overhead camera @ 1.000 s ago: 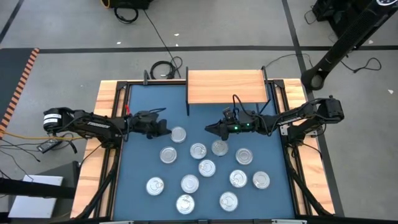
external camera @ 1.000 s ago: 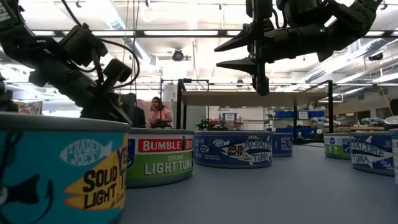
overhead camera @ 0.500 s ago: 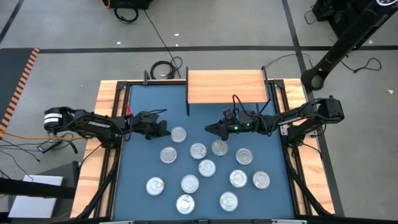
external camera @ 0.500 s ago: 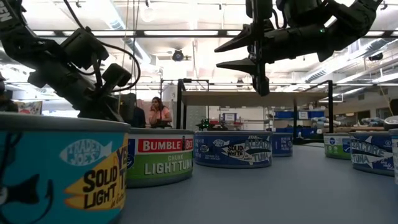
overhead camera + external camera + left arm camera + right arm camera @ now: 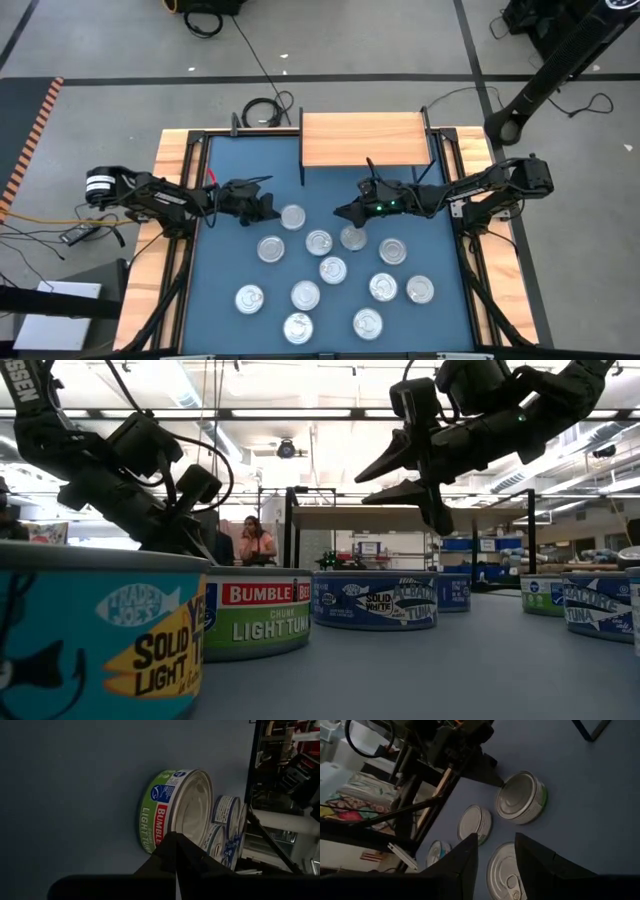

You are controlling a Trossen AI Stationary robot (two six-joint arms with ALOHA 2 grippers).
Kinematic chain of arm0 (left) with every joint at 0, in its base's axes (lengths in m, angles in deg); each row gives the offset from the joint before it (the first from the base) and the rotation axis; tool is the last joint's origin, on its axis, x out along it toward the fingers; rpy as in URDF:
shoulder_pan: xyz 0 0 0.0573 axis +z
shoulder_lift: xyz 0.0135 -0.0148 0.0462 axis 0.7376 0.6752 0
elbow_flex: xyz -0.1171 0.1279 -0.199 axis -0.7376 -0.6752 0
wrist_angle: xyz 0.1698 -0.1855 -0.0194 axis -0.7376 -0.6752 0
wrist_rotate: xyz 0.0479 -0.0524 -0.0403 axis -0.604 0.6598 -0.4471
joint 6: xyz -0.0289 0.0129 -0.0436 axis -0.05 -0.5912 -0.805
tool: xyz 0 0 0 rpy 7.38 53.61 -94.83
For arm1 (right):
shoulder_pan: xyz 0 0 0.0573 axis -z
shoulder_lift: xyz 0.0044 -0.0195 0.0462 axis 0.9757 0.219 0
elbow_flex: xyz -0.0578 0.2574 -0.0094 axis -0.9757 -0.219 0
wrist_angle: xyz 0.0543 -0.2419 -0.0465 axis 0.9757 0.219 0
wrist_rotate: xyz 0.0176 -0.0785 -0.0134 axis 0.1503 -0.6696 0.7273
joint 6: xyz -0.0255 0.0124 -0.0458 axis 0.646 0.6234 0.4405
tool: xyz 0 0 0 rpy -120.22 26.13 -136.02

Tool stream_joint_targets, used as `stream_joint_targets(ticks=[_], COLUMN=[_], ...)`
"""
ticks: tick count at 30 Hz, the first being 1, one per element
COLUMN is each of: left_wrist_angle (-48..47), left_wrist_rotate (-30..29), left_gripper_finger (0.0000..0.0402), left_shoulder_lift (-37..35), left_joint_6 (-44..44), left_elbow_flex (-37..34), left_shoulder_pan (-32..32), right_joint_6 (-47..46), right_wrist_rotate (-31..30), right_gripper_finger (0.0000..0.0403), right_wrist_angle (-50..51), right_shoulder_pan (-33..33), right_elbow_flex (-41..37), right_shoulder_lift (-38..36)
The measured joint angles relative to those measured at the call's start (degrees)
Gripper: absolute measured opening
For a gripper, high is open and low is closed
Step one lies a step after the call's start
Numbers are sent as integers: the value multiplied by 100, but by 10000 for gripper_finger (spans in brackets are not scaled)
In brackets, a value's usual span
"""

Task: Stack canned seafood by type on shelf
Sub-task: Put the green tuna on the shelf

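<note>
Twelve tins of canned seafood (image 5: 318, 270) lie lids-up and unstacked on the blue table (image 5: 225, 260), the nearest a teal-labelled one (image 5: 95, 635), then a green Bumble Bee tin (image 5: 258, 622). Above them the right gripper (image 5: 343, 212) hangs with fingers spread, holding nothing. The left gripper (image 5: 268, 211), pressed together, points at the green tin. Farthest, the shelf (image 5: 363, 138) stands bare.

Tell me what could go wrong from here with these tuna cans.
The shut left pincer sits right beside the green-label can; a nudge could slide it off. The open right pincer hovers over tightly grouped cans, so closing might bump a neighbor. The shelf holds nothing yet.
</note>
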Motion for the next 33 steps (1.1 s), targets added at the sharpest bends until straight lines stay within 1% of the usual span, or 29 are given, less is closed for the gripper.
stream_joint_targets(ticks=[15, 27, 30, 33], left_wrist_angle=[-68, -155, -160, -166], left_wrist_rotate=[-12, -144, -156, -182], left_gripper_finger=[0, 0, 0, 0], left_shoulder_lift=[31, 31, 31, 31], left_joint_6=[-52, -40, -40, -40], left_elbow_flex=[-11, -4, -4, -3], left_shoulder_pan=[-1, -37, -37, -37], right_joint_6=[17, -60, -198, -298], right_wrist_rotate=[-269, -293, -295, -348], right_gripper_finger=[137, 138, 139, 144], right_wrist_angle=[11, 30, 168, 540], right_shoulder_pan=[4, 4, 4, 4], right_elbow_flex=[0, 2, 4, 2], right_shoulder_lift=[0, 0, 21, 31])
